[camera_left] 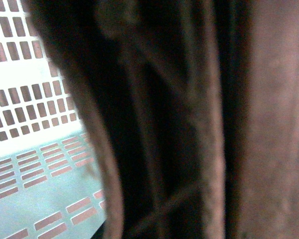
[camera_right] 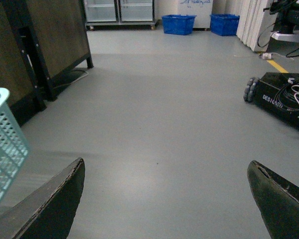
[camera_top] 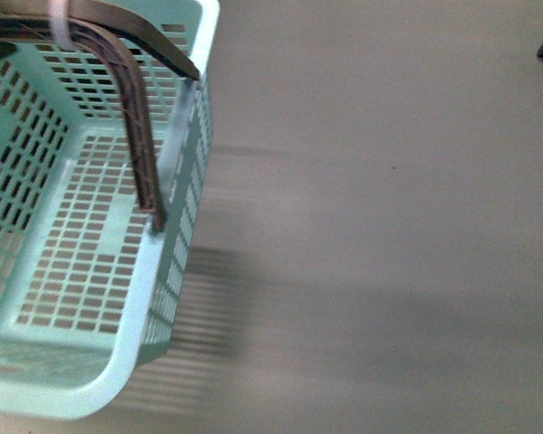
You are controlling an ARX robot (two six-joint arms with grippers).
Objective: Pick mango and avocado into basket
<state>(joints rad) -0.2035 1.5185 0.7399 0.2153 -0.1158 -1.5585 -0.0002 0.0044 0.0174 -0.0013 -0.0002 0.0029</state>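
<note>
Basket [camera_top: 77,396] over smooth grey floor [camera_top: 389,226]

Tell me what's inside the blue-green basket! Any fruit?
Nothing shows inside the basket: only its bare slotted floor, no fruit. The brown handles cross over a strip of the floor, and the basket's left part runs off the picture, so those bits are hidden.

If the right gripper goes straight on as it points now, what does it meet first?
Probably nothing near: the right gripper faces only bare grey floor; the basket and a black wheeled base stand aside.
</note>
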